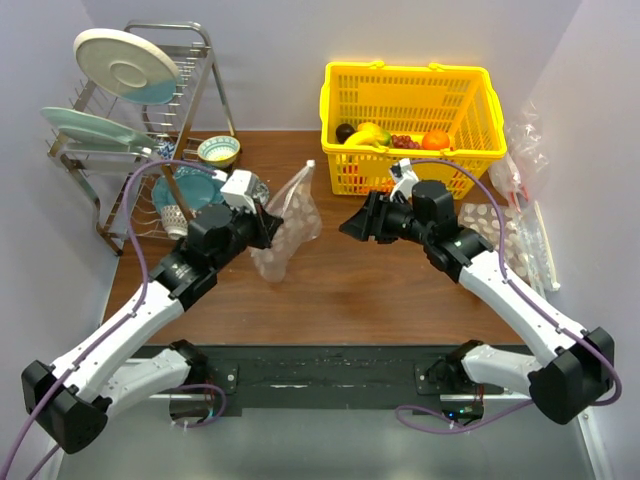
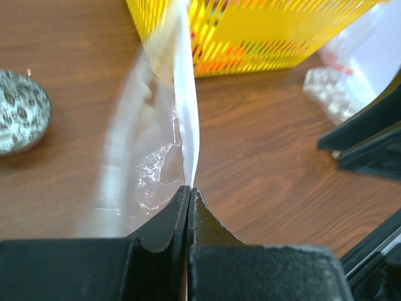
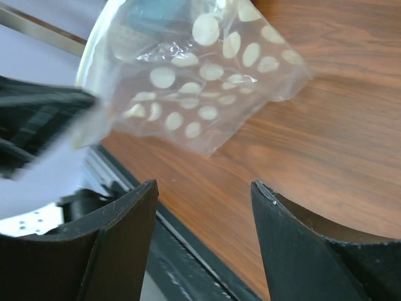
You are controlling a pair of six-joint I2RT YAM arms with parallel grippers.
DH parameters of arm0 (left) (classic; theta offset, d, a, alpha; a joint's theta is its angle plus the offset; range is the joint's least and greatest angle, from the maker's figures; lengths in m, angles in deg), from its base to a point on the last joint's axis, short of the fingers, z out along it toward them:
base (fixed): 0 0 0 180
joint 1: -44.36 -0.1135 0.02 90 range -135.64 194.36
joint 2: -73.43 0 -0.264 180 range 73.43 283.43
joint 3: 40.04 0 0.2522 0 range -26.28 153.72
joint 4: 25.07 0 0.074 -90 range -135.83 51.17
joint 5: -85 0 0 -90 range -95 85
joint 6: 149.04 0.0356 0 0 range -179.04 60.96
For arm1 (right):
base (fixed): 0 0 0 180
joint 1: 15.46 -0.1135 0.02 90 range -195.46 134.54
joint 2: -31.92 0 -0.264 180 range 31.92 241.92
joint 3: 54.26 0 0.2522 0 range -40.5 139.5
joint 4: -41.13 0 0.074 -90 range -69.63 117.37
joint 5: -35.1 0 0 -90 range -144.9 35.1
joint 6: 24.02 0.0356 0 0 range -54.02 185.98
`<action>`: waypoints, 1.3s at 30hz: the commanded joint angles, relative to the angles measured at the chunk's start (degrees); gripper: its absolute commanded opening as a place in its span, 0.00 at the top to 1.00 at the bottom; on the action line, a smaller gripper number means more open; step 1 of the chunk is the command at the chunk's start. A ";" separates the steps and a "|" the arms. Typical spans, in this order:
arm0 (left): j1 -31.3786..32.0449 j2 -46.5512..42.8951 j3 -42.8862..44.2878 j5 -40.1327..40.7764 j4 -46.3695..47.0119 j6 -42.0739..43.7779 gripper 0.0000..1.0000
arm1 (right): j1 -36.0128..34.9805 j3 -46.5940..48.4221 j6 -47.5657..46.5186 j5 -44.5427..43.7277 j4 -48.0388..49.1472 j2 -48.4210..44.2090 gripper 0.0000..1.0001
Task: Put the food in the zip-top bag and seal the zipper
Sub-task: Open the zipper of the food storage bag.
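The clear zip-top bag [image 1: 288, 222] with pale dots hangs upright above the table, held up by my left gripper [image 1: 268, 226]. In the left wrist view my left gripper [image 2: 188, 189] is shut on the bag's edge, and the whitish zipper strip [image 2: 187, 106] runs up from the jaws. My right gripper [image 1: 350, 228] is open and empty, just right of the bag and facing it. In the right wrist view my right gripper [image 3: 203, 188] has the dotted bag [image 3: 207, 69] ahead of it, apart from the jaws. The yellow banana bunch [image 1: 368, 134] lies in the yellow basket [image 1: 410, 75]. I cannot make out the mango-like fruit or the green vegetable.
The basket at the back right also holds red grapes [image 1: 404, 141], an orange fruit [image 1: 436, 140] and a dark fruit [image 1: 344, 131]. A dish rack [image 1: 130, 110] with plates and a bowl [image 1: 218, 150] stand at the back left. A heap of thin plastic [image 1: 520, 190] lies at the right.
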 commanded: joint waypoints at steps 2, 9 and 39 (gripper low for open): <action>6.44 2.22 -7.95 7.91 6.53 -1.85 1.00 | -0.39 -5.37 8.84 4.54 8.23 1.96 0.36; 14.10 7.06 -13.51 11.80 13.93 -5.37 1.00 | -0.83 -8.81 10.16 -0.89 7.99 2.67 0.42; 16.56 5.13 -13.86 11.37 14.55 -7.05 1.00 | -10.67 -7.23 9.98 -3.53 23.71 10.75 0.46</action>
